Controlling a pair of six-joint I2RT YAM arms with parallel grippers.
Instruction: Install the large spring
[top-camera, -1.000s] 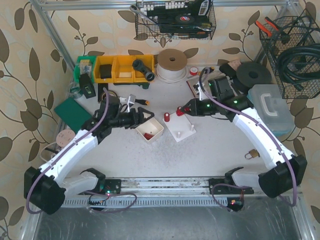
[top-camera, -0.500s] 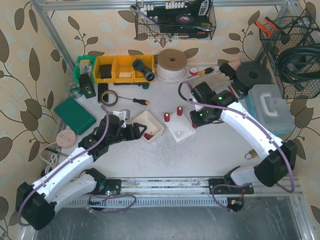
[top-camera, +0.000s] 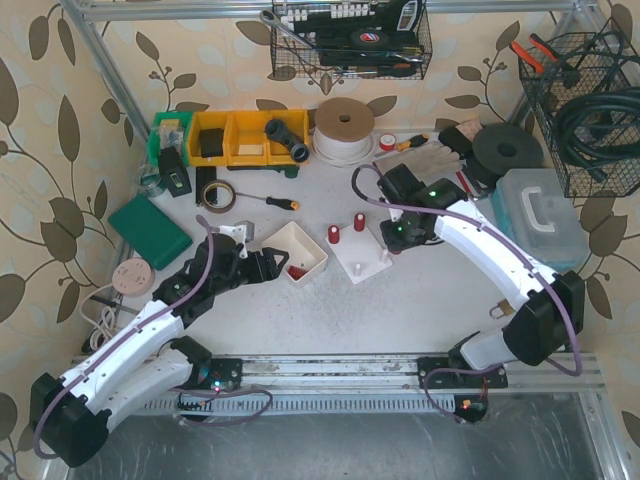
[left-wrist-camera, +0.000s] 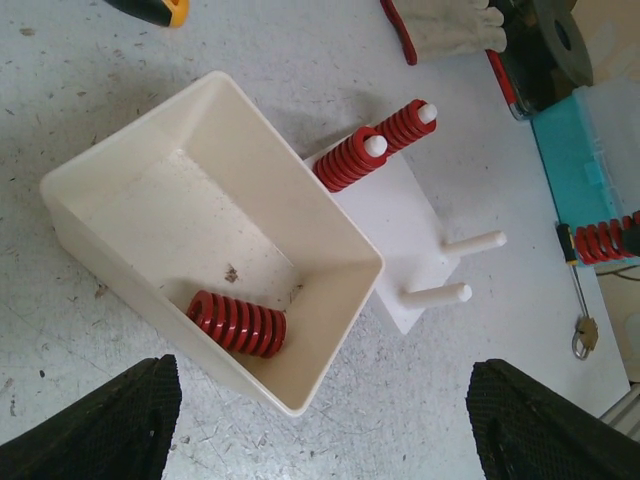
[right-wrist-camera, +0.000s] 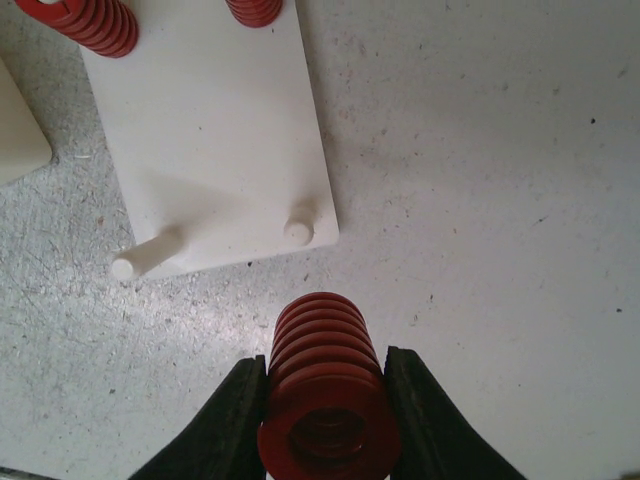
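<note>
My right gripper is shut on a large red spring, held end-on just off the near edge of the white peg plate. A short bare peg stands right in front of the spring, and a second bare peg to its left. Two red springs sit on the plate's far pegs. My left gripper is open and empty, hovering at the near corner of the white bin. One red spring lies in the bin.
The bin stands close to the plate on its left. A screwdriver, tape roll and green box lie to the left and behind. A padlock and teal case are on the right.
My right arm moved slightly from the plate's far right side to its near right end, carrying the spring. My left arm drew back from the bin toward the near left, and its jaws widened a little.
</note>
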